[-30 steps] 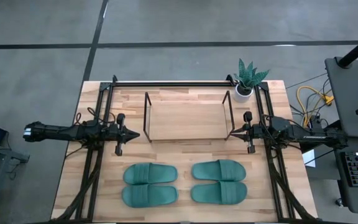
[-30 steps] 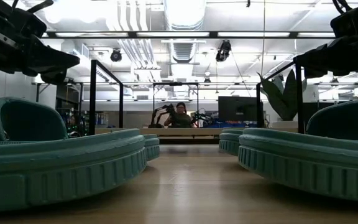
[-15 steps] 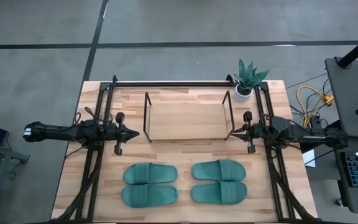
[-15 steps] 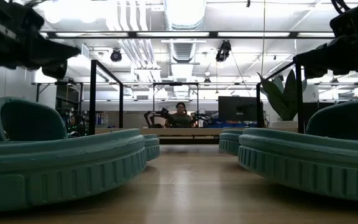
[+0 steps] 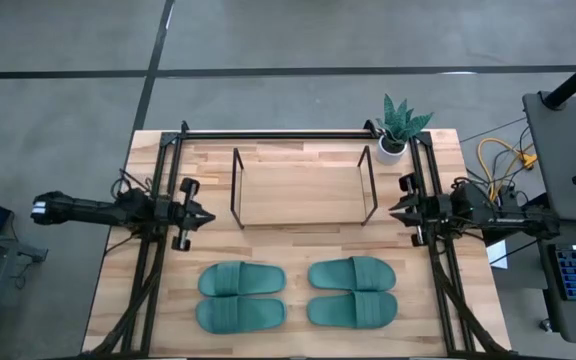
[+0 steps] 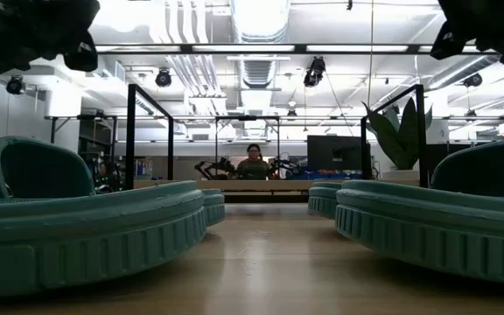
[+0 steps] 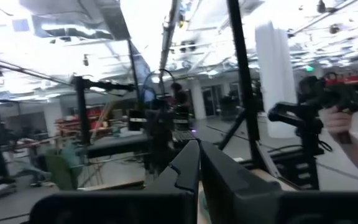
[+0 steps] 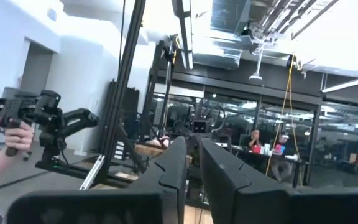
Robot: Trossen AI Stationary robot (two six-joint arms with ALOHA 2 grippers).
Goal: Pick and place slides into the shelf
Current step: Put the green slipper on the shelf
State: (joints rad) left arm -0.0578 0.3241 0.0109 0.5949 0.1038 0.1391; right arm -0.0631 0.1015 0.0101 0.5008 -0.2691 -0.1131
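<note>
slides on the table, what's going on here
Nothing is being handled yet. Four slides lie in two pairs on the near half of the table. The shelf behind them holds none. The left gripper is shut and empty beside the shelf's left end. The right gripper is by its right end, fingers slightly apart, holding nothing.

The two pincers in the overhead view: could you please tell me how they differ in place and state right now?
The left pincer sits left of the shelf, pointing right; the right pincer sits at the shelf's right end, pointing left. In its wrist view the left pincer's fingers meet; the right pincer's fingers show a narrow gap. Both are empty, level with the shelf's front, clear of the slides.
</note>
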